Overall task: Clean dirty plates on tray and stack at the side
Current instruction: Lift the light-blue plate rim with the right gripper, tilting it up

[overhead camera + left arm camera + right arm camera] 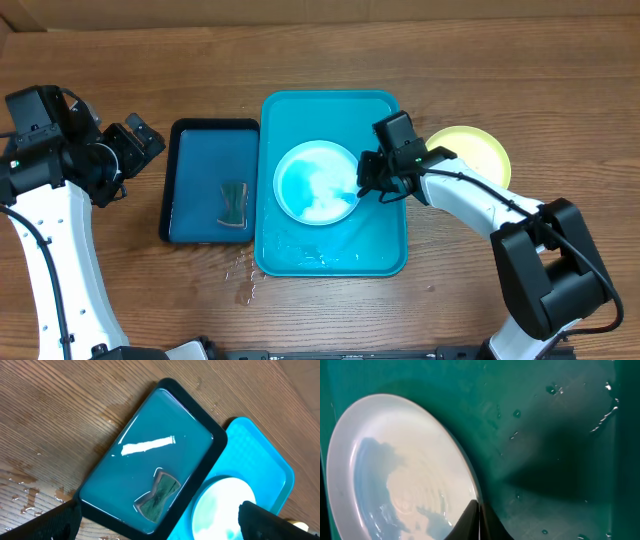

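A light blue plate (315, 182) with a pale centre and blue smears lies in the turquoise tray (385, 240). My right gripper (362, 185) is shut on the plate's right rim. In the right wrist view the fingers (477, 515) pinch the rim of the plate (395, 470) above the wet tray floor (555, 435). A yellow-green plate (475, 150) sits on the table right of the tray, partly hidden by my right arm. I cannot tell if another plate lies under it. My left gripper (140, 145) is open and empty, at the left of the dark blue tray.
A dark blue, black-rimmed tray (200, 150) holding water and a green sponge (234, 203) sits against the turquoise tray's left side. It also shows in the left wrist view (150, 455) with the sponge (159, 495). Water drops (245, 280) lie on the table in front.
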